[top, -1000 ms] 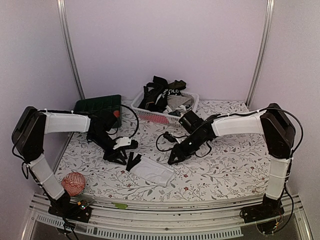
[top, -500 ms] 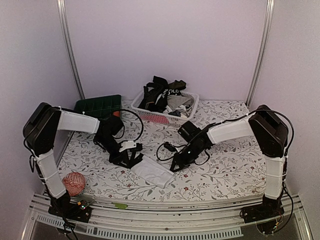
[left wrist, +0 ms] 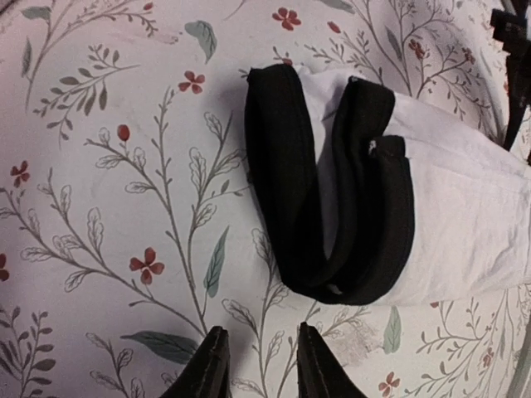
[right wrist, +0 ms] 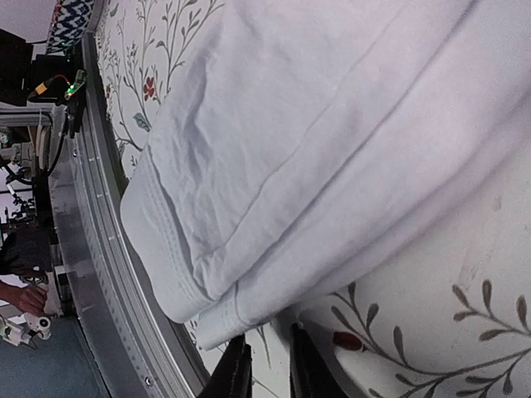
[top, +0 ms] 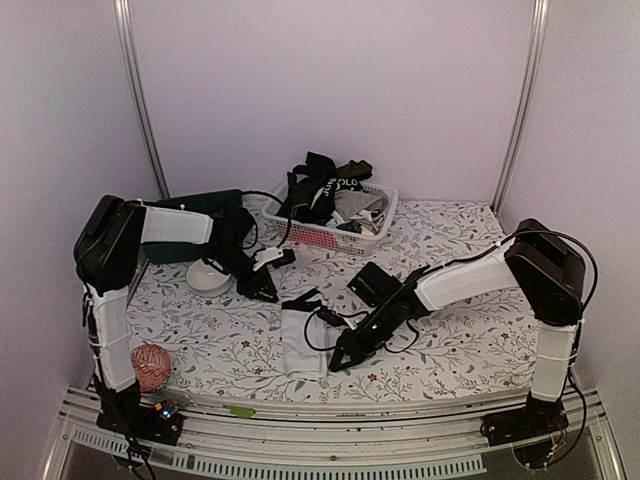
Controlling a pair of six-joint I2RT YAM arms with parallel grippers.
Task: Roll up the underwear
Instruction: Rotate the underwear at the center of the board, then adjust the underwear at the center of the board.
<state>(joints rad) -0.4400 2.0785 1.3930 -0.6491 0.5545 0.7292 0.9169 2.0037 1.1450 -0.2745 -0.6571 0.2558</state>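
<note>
The white underwear with its black waistband lies folded on the flowered bench, near the front edge. The right hand sits low at its near corner, fingers almost together, gripping nothing. The left hand hangs just behind the waistband, fingers slightly parted and empty. More garments fill the white basket.

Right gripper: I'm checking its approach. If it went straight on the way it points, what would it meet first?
Probably the hem of the white underwear, lying just past the right gripper; depth is uncertain.
</note>
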